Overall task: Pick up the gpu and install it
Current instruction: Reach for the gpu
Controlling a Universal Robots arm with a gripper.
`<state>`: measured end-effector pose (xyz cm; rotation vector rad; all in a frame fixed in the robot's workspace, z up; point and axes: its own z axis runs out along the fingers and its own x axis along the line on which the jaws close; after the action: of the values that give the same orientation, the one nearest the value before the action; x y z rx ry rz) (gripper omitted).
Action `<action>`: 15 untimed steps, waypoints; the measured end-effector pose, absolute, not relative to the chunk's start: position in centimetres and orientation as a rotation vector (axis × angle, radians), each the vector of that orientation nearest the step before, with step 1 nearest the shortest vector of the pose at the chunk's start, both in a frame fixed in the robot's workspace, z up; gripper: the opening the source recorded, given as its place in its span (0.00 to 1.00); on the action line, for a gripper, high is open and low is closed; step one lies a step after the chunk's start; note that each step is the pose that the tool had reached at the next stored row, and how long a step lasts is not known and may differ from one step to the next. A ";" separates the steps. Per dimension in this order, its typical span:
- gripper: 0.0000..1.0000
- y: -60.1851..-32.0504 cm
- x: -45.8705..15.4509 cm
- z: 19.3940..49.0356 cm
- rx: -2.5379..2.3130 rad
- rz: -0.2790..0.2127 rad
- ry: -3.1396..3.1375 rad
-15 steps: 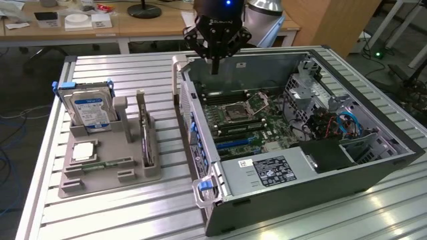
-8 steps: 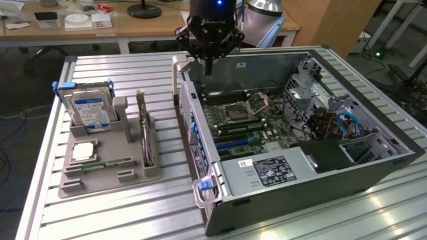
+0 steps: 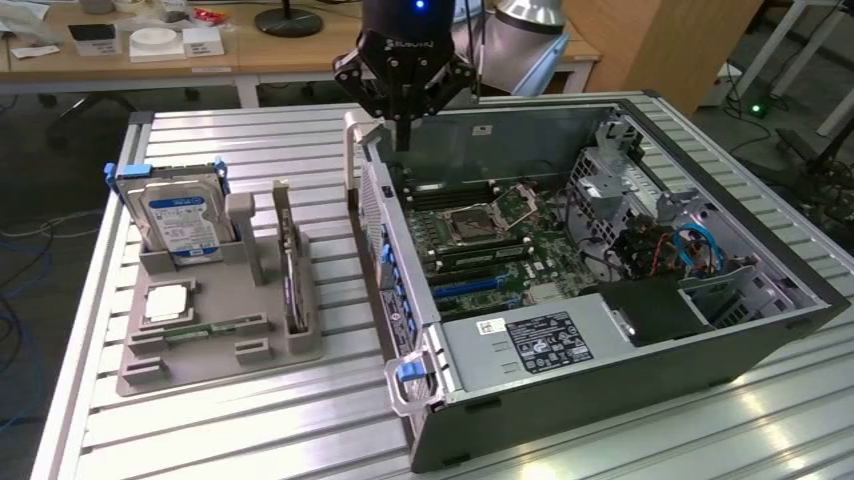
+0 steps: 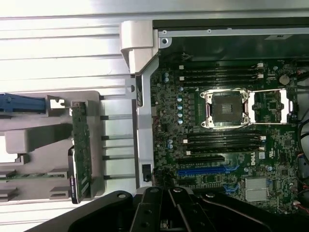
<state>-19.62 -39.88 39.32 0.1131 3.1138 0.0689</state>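
The gpu [image 3: 292, 262] stands on edge in a slot of the grey holder [image 3: 214, 355], at the exterior view's left of the open computer case [image 3: 601, 350]. It is a thin card with a pale bracket at its far end. From the wrist view I see the gpu [image 4: 80, 145] edge-on, with its green board showing. My gripper [image 3: 399, 132] hangs over the case's far corner, apart from the gpu, its fingers shut on nothing. In the wrist view the gripper [image 4: 169, 198] is dark and closed together.
A hard drive [image 3: 180, 222] with a blue-white label stands in the holder. A processor chip [image 3: 167, 300] lies flat there and a memory stick [image 3: 200, 330] stands on edge. The motherboard [image 4: 217, 145] carries a blue slot [image 4: 203, 170] and an empty processor socket [image 4: 227, 108]. A desk stands behind the table.
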 end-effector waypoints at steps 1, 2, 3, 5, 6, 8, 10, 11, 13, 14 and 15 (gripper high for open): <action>0.11 -39.9 -19.8 39.3 0.113 0.069 3.114; 0.11 -39.9 -20.0 39.3 0.113 0.069 3.114; 0.11 -39.9 -20.1 39.3 0.113 0.069 3.114; 0.11 -39.9 -20.5 39.3 0.113 0.069 3.114; 0.11 -39.9 -20.7 39.3 0.113 0.069 3.114; 0.11 -39.9 -21.0 39.3 0.113 0.069 3.114; 0.11 -39.9 -21.4 39.3 0.113 0.069 3.114; 0.11 -39.9 -21.6 39.3 0.113 0.069 3.114; 0.11 -39.9 -22.0 39.3 0.113 0.069 3.114; 0.11 -39.9 -22.2 39.3 0.113 0.069 3.114; 0.11 -39.9 -22.4 39.3 0.113 0.069 3.114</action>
<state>-22.37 -39.89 39.32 0.1129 3.1139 0.0689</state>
